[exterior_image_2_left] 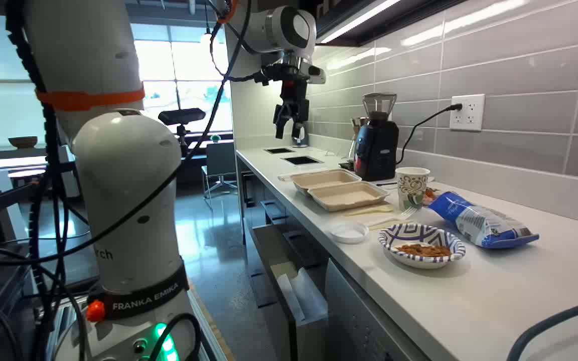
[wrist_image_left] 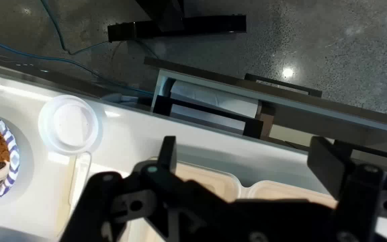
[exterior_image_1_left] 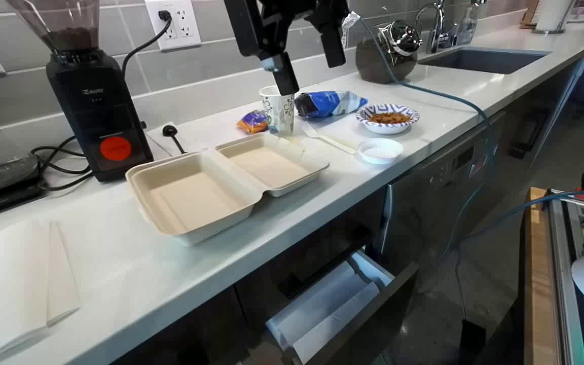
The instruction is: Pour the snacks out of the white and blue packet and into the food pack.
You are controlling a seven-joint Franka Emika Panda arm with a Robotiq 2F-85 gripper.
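The Robotiq gripper (exterior_image_1_left: pixel 311 71), its fingers wide apart, is probably at the approach step and next should grasp the blue-and-white snack bag (exterior_image_2_left: pixel 482 221) (the clamshell container (exterior_image_1_left: pixel 195 191) lies open).

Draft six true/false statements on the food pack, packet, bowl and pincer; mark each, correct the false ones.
1. The food pack lies open on the counter. True.
2. The white and blue packet lies near the bowl. True.
3. The white and blue packet is inside the food pack. False: it lies outside, on the counter.
4. The pincer is open. True.
5. The bowl is empty. False: it holds brown pieces.
6. The pincer is touching the food pack. False: it hangs in the air, clear of the food pack.
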